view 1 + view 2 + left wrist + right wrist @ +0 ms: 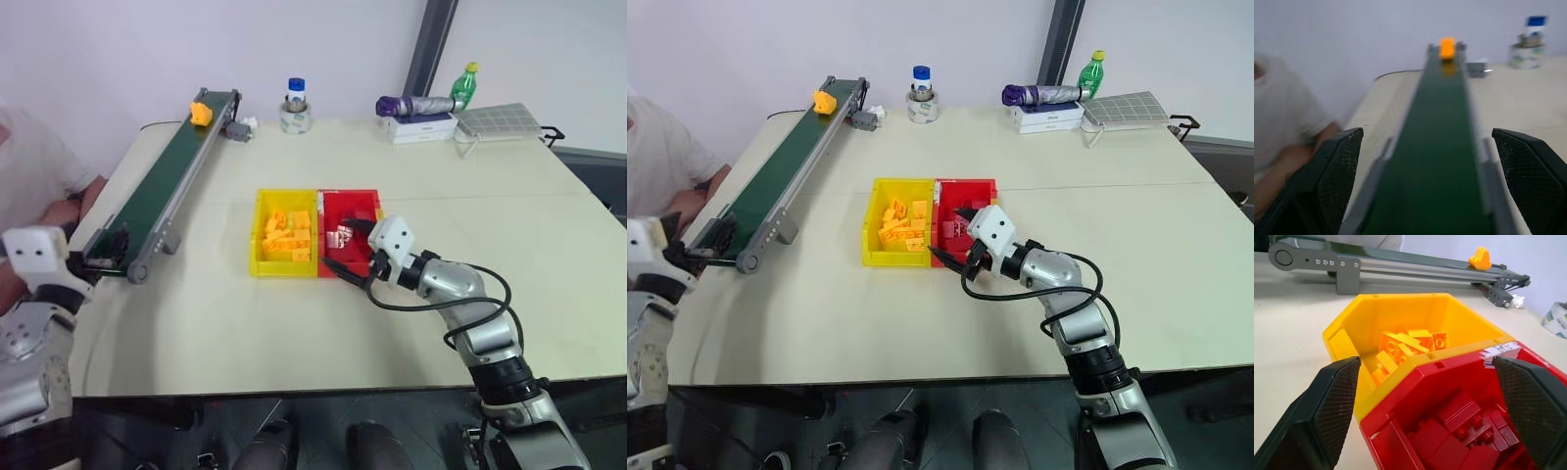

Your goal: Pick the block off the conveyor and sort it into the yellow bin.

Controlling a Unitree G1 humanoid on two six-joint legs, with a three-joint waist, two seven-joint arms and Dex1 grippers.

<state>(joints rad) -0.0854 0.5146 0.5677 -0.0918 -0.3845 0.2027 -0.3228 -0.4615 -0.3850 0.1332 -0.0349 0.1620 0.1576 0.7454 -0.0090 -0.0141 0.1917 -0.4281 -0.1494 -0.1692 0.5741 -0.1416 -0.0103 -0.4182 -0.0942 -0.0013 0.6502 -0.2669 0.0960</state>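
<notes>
The yellow-orange block (200,113) sits at the far end of the conveyor (162,186), a long dark green belt with grey rails. My left gripper (103,253) is at the belt's near end and open, looking down the belt (1440,147) to the block (1447,48). The yellow bin (257,235) holds several yellow bricks at the table's middle. Beside it is the red bin (350,193), with my right gripper (348,257) open at its near edge and nothing between its fingers. The right wrist view shows both bins, with the yellow bin (1342,340) on the conveyor side.
A person (29,166) sits at the table's left, an arm close to the conveyor's near end. A small grey motor (236,129) sits at the conveyor's far end. At the back stand a tape roll with a bottle (295,113), a folded umbrella on a box (416,106) and a green bottle (463,86).
</notes>
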